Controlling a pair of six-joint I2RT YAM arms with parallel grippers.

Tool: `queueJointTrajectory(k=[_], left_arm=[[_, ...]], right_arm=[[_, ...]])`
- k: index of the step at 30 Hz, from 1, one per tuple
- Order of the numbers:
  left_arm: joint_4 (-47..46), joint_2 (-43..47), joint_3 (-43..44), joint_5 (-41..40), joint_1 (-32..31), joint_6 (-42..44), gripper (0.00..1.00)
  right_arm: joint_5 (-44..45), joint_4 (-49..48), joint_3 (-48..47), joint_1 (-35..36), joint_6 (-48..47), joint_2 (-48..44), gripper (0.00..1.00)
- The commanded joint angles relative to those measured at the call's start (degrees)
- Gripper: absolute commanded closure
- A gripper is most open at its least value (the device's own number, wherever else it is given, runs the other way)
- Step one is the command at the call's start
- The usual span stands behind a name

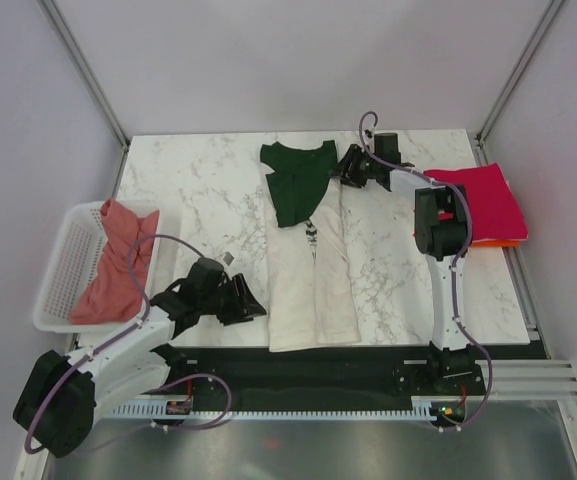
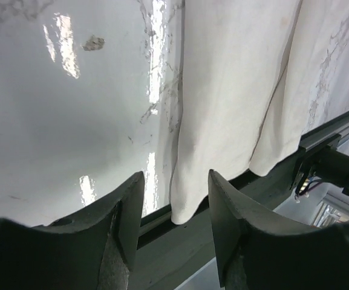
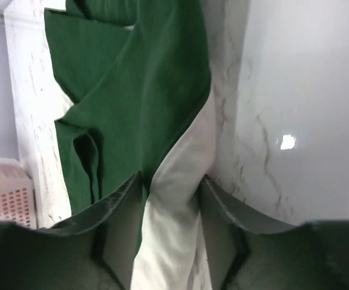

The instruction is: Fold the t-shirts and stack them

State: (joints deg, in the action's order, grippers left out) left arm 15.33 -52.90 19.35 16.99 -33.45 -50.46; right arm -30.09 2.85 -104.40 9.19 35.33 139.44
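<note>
The cream cloth t-shirt with dark green sleeves (image 1: pixel 308 270) is lying folded lengthwise down the middle of the white marble counter (image 1: pixel 198 190), collar toward 12 o'clock. The left tool (image 1: pixel 246 300) is gaping at the hem's 7 o'clock corner, gripping nothing. The right tool (image 1: pixel 346 165) is gaping over the 1 o'clock shoulder, with cloth lying loose between its fingers. At 9 o'clock a white plastic lattice basket (image 1: pixel 63 290) is holding a salmon-pink tee (image 1: pixel 118 260). At 3 o'clock a magenta tee (image 1: pixel 483 200) is resting on an orange one (image 1: pixel 498 241).

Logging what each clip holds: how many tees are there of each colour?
Cream and green tee: 1
Salmon tee: 1
Magenta tee: 1
Orange tee: 1, only its edge shows under the magenta one
Total: 4
</note>
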Motion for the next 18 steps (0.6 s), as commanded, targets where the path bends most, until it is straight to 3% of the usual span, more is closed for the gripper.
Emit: queueJointTrajectory(k=[1,5,9,12,16,18], left_arm=[[0.66,-1.32,2.26,5.93,5.48,6.77,0.47],[-0.39,-2.81,2.88,7.17,7.26,8.88,0.49],[-2.14,-4.66,3.93,6.56,8.05,10.20,0.54],[-4.77,-5.28,3.76,5.77,8.32,11.08,0.53],[-7.86,-5.63,3.15,3.84,8.58,12.05,0.43],[-9.09,-5.80,2.53,3.57,9.02,12.14,0.42]], right_arm=[[-0.67,-2.50,-4.13,-1.10,3.33,6.10,0.51],[2.13,-4.26,-6.87,-1.89,5.62,9.18,0.79],[8.46,-5.49,-6.69,-2.77,8.08,9.36,0.99],[10.83,-5.58,-8.36,-3.56,8.88,10.06,1.00],[12.94,-5.66,-9.86,-4.44,9.05,9.98,1.00],[12.43,-6.28,-10.03,-5.49,9.23,9.98,0.94]])
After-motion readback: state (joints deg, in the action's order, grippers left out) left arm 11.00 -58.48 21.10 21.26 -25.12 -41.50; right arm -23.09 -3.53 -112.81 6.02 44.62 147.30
